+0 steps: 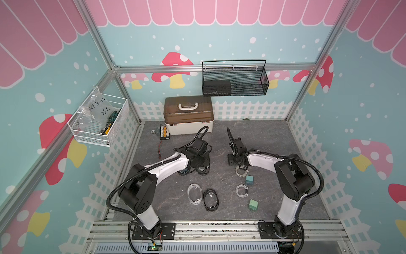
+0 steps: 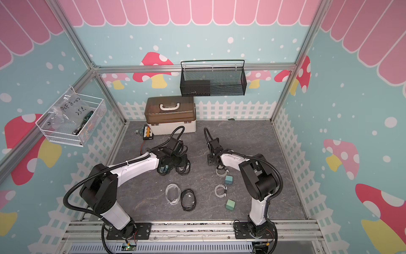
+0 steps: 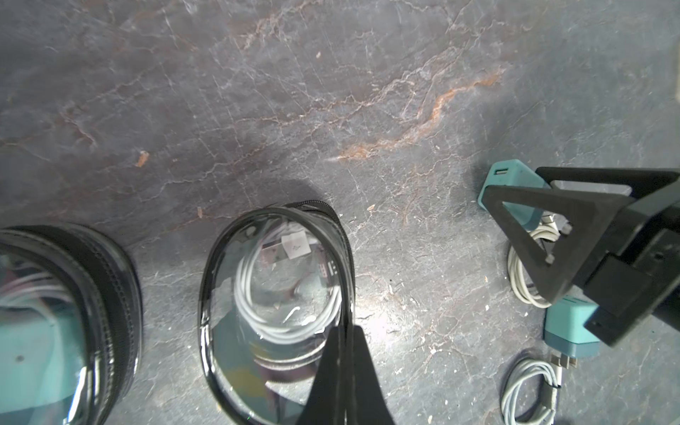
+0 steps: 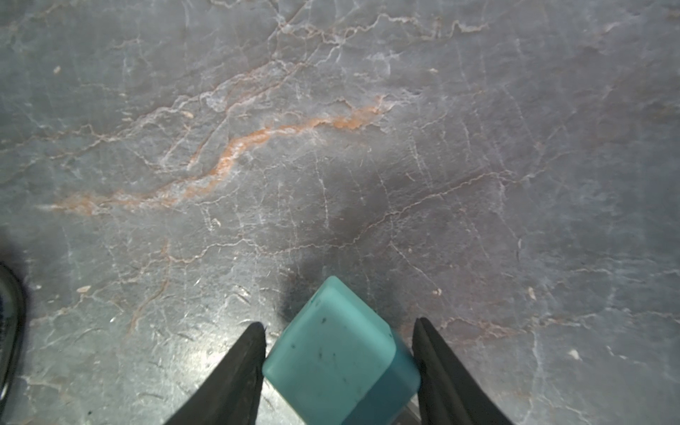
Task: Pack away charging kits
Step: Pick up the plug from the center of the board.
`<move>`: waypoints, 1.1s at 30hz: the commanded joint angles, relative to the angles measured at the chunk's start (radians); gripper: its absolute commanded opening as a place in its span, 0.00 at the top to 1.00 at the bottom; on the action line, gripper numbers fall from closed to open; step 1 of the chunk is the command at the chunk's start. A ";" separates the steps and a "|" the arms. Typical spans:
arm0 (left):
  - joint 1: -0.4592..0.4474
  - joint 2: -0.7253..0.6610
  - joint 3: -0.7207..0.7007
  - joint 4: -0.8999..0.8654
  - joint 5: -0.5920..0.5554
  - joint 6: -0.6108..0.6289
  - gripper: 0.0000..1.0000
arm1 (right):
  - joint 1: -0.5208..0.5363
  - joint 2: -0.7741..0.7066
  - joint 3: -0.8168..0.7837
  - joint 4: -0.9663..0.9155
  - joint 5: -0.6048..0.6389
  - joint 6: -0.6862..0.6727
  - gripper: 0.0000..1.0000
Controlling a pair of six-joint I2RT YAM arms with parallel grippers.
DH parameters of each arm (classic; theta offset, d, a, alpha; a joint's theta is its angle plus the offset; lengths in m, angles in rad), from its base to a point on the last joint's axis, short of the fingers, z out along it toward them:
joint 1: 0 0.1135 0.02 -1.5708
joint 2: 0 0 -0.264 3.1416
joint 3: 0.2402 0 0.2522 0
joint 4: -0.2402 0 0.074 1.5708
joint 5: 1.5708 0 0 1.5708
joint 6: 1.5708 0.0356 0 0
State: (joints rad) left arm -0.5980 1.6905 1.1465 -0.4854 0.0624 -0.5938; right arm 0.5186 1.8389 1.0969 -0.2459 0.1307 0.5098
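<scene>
My left gripper [image 3: 346, 329] is shut on the black rim of a clear pouch [image 3: 276, 287] that lies on the table with a coiled white cable [image 3: 287, 312] inside. Beside it lies another black-rimmed pouch [image 3: 55, 312] holding a cable and a teal adapter. My right gripper [image 4: 338, 322] is shut on a teal cube plug adapter [image 4: 331, 360], both fingers against its sides, just above a loose cable [image 3: 526, 265]. In a top view, a white-rimmed pouch [image 1: 194, 194] and a black-rimmed pouch [image 1: 211, 200] lie empty near the front, with two adapters [image 1: 249, 179] [image 1: 253, 205] and a cable [image 1: 241, 190] at the right.
A brown-lidded white box [image 1: 189, 116] stands at the back, with a black board with yellow connectors [image 1: 164, 132] and its red wire [image 1: 160, 149] to its left. A black mesh basket [image 1: 235, 81] hangs on the back wall and a white wire basket [image 1: 98, 123] on the left wall.
</scene>
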 commanded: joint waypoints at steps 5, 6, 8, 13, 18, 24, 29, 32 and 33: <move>-0.003 0.014 0.030 -0.007 0.006 0.019 1.00 | 0.026 -0.044 -0.028 -0.035 -0.020 0.015 0.33; -0.003 0.014 0.030 -0.006 0.005 0.019 1.00 | 0.029 -0.054 -0.033 -0.036 -0.025 0.016 0.32; -0.003 0.015 0.030 -0.006 0.006 0.019 1.00 | 0.034 -0.070 -0.038 -0.037 -0.033 0.015 0.31; -0.003 0.020 0.033 -0.006 0.012 0.019 1.00 | 0.049 -0.067 -0.033 -0.054 -0.031 0.018 0.38; -0.003 0.020 0.031 -0.002 0.016 0.017 1.00 | 0.051 -0.026 -0.009 -0.062 -0.015 0.022 0.50; -0.002 0.018 0.029 0.000 0.028 0.019 1.00 | 0.055 0.004 0.024 -0.073 -0.013 0.024 0.50; -0.002 0.019 0.026 0.007 0.033 0.017 1.00 | 0.063 0.020 0.035 -0.075 -0.014 0.027 0.48; 0.003 0.015 0.021 0.013 0.042 0.015 1.00 | 0.062 0.011 0.036 -0.083 -0.017 0.034 0.64; 0.004 0.013 0.018 0.019 0.047 0.014 1.00 | 0.062 0.002 0.033 -0.079 -0.026 0.038 0.68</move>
State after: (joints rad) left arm -0.5976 1.6993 1.1507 -0.4835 0.0910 -0.5938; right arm 0.5766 1.8400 1.1099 -0.3016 0.1112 0.5327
